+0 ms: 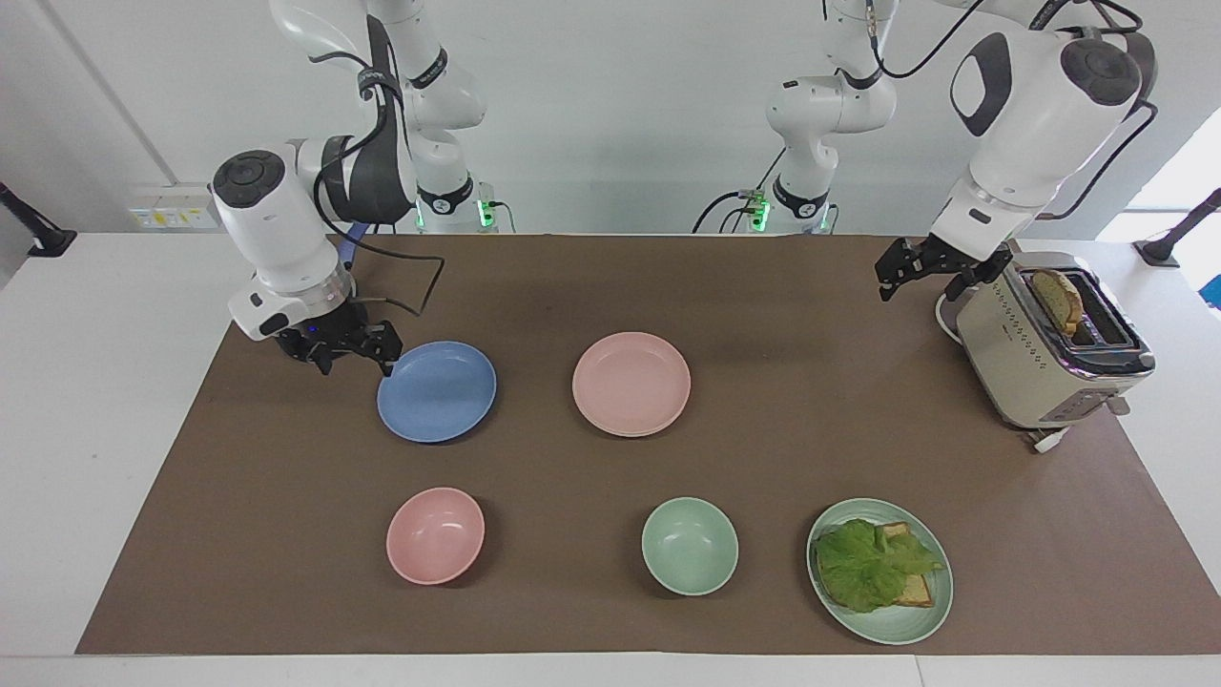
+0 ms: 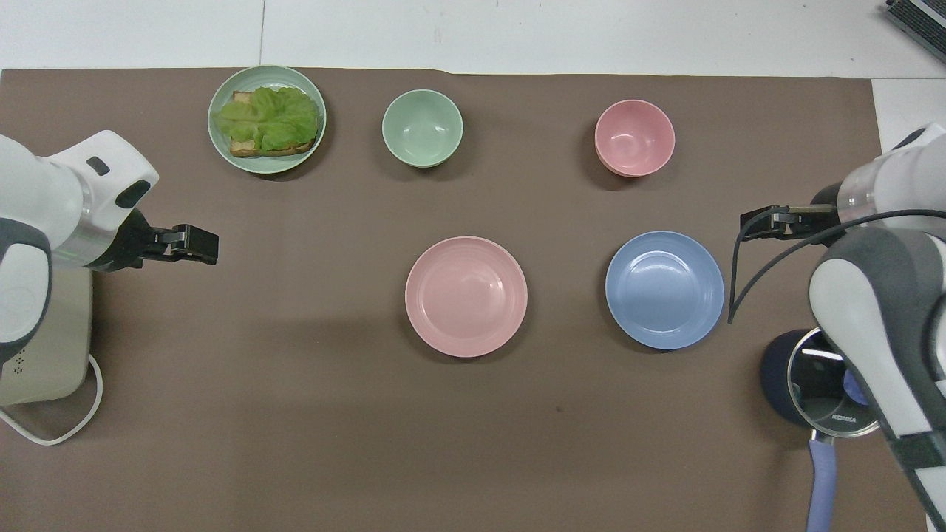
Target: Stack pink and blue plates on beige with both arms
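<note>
- Right claw (image 1: 355, 361) is coming down well above the table, near the rim of the blue plate (image 1: 437, 391), mid-frame, with its fingers apart, probably to grip the edge
- Left claw (image 1: 930, 270), wide and empty, is moving away by the toaster (image 1: 1049, 343), in the upper frame
- Pink plate (image 1: 631, 384) is lying untouched at the frame centre

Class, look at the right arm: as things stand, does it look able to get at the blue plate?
Probably yes. The right pincer is still well above the table, beside the blue plate, at its rim toward the right arm's end of the table, with nothing between them. The pot sits nearer the robots, off that path.
</note>
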